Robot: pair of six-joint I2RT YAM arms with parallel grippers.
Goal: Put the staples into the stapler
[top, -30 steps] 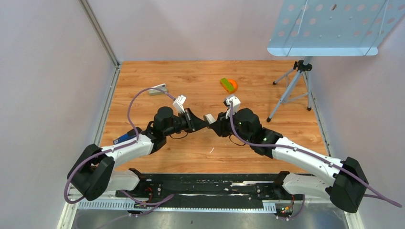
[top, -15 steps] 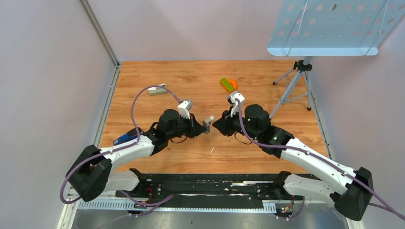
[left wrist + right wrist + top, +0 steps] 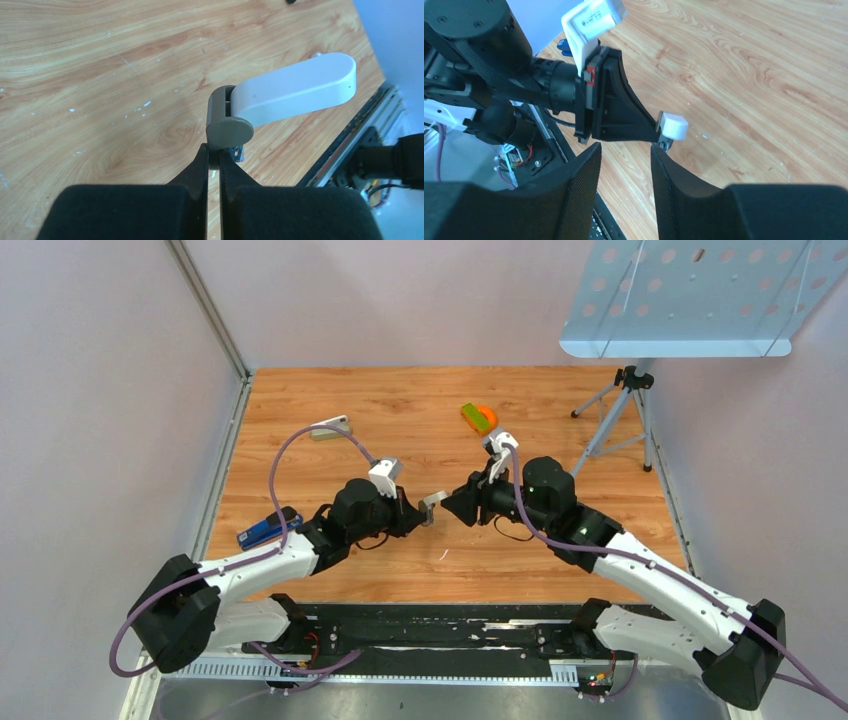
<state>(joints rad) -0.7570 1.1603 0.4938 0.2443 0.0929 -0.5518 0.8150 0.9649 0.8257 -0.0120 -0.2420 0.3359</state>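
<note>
Left claw (image 3: 214,156) is pinched shut on the grey hinge end of the stapler (image 3: 295,90), holding it clear of the desk (image 3: 400,400) near the middle. The white upper arm is swung up and away from the hinge. This is a small, light, rigid plastic body, but the lid pivots freely. A grip at the hinge steadies the base and leaves the loading channel open. The staples I cannot pick out with certainty in any view. A small metallic bit (image 3: 235,152) shows just under the hinge and could be the magazine or a strip. Such a strip would be featherweight, slick and brittle, apt to snap if bent, so it is best taken by its long flat sides and slid in straight. Right claw (image 3: 625,150) faces the stapler from the other side with its fingers spread and nothing between them, close to it but not touching. Further out lie a blue object (image 3: 268,528) at the near left, a grey-white object (image 3: 330,428) at the far left, and a green-and-orange one (image 3: 478,417) at the back. A second ago the two claws met at the stapler. Since then the right one has backed off, a gap has opened, and the left arm has drawn the stapler nearer the bases.
</note>
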